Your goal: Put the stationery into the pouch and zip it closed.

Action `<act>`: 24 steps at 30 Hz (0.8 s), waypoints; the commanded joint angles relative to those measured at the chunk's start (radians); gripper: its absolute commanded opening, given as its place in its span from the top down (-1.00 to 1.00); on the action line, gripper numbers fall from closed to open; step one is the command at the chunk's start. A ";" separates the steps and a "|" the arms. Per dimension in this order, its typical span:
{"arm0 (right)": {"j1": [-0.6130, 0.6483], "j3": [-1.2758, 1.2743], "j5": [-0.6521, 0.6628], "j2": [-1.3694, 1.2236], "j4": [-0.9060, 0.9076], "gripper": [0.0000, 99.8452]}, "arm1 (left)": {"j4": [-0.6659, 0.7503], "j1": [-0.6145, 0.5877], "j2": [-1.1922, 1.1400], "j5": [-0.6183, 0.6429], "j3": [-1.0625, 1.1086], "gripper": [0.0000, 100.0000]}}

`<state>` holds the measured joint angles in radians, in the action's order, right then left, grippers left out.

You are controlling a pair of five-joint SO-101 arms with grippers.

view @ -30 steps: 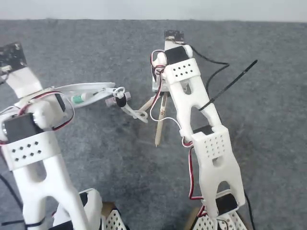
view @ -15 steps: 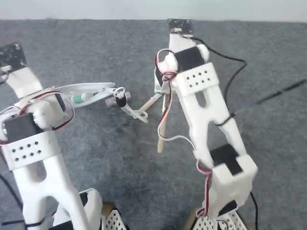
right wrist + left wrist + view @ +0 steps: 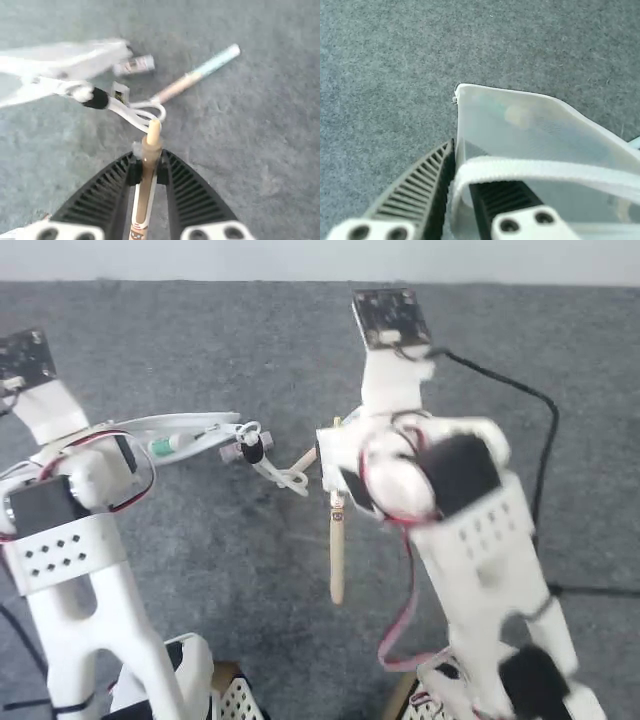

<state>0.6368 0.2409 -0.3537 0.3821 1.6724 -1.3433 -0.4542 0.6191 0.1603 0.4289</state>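
Observation:
A translucent white pouch (image 3: 190, 433) lies at the left, and my left gripper (image 3: 457, 152) is shut on its edge. A green-tipped item (image 3: 160, 447) shows inside the pouch (image 3: 535, 145). Its zipper pull, a black bead (image 3: 97, 98) with a white loop (image 3: 145, 112), lies at the pouch's mouth. My right gripper (image 3: 147, 167) is shut on a beige pen (image 3: 150, 142), whose tip points toward the loop. In the high view that beige pen (image 3: 337, 550) hangs under the right arm. A second pen (image 3: 195, 75), beige with a pale blue cap, lies on the carpet beyond.
Grey carpet (image 3: 200, 570) covers the table. A small pinkish cylinder (image 3: 232, 453) lies beside the pouch's mouth. The right arm's black cable (image 3: 545, 440) trails to the right. Both arm bases stand at the near edge.
The right arm has swung up and back toward its base, carrying the beige pen nearer the front. The left arm and pouch have stayed still.

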 commanded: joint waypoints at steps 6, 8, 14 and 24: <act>0.015 -0.324 0.025 0.354 -0.354 0.99 | 0.040 0.000 -0.006 0.015 -0.007 0.98; 0.031 -0.411 0.026 0.429 -0.461 0.99 | 0.040 0.000 -0.006 0.015 -0.004 0.98; 0.127 -0.674 0.132 0.610 -0.774 0.99 | 0.040 0.000 -0.006 0.015 -0.002 0.98; 0.217 -0.971 0.219 0.700 -1.248 0.99 | 0.040 0.000 -0.006 0.015 -0.001 0.98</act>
<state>0.8117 -0.7058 -0.1895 1.0526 0.5508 -1.3433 -0.4542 0.6191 0.1603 0.4289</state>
